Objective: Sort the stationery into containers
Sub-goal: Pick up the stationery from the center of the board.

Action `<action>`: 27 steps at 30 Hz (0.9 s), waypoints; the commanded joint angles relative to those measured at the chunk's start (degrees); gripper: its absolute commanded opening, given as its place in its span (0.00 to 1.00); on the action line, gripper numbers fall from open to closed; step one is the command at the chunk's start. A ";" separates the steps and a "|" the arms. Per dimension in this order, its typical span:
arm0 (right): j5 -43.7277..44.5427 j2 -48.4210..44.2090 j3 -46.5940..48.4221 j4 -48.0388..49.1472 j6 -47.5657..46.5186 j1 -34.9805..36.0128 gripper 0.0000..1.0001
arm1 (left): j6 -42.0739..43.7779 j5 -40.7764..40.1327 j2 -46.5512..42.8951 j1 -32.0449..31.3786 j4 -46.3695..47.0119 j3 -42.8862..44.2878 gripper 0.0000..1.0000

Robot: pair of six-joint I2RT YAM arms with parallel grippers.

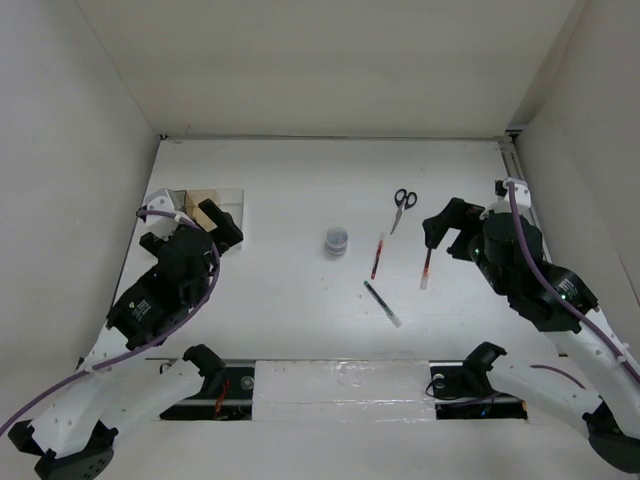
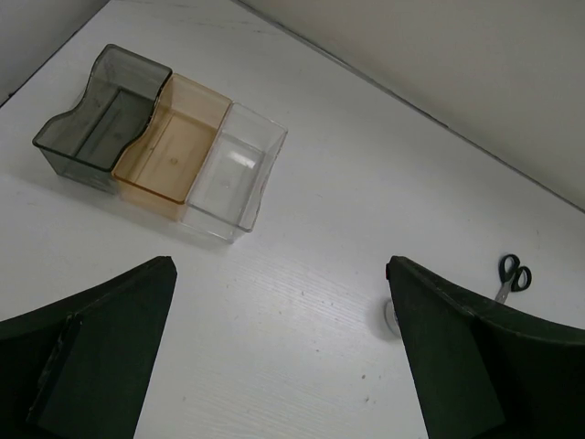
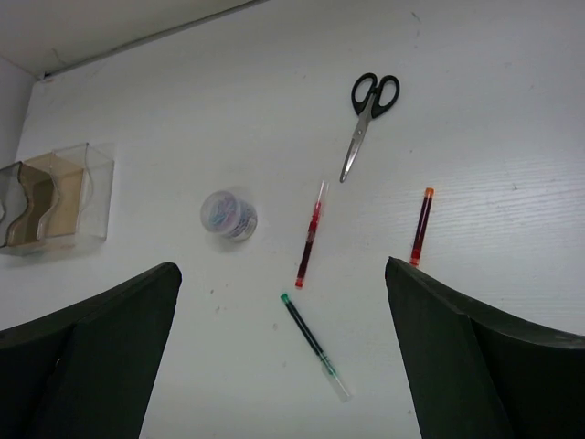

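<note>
Black-handled scissors [image 1: 404, 200] lie at the back, also in the right wrist view [image 3: 370, 105]. Two red pens [image 1: 378, 255] [image 1: 427, 268] lie near the middle right. A green pen with a clear tip [image 1: 381, 303] lies nearer the front. A small round tub [image 1: 338, 241] stands mid-table. The tray [image 1: 228, 196] stands at the left with smoky dark [image 2: 101, 119], tan [image 2: 174, 146] and clear [image 2: 238, 174] compartments, all empty. My left gripper [image 1: 222, 228] is open and empty just in front of the tray. My right gripper [image 1: 447, 222] is open and empty, right of the pens.
White walls close the table on the left, back and right. A taped strip [image 1: 340, 385] runs along the front edge between the arm bases. In the left wrist view the round tub [image 2: 390, 315] is partly hidden behind my right finger.
</note>
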 commanded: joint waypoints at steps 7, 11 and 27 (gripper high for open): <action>2.12 -1.62 1.30 1.61 0.98 0.22 1.00 | 0.74 2.67 3.49 0.18 0.86 1.81 1.00; 2.12 -2.94 0.77 1.61 0.98 0.22 1.00 | 2.23 9.42 5.68 0.18 3.92 2.43 1.00; -11.76 -1.89 -4.23 9.51 2.03 0.74 1.00 | -2.07 26.66 53.49 -4.13 17.30 15.61 1.00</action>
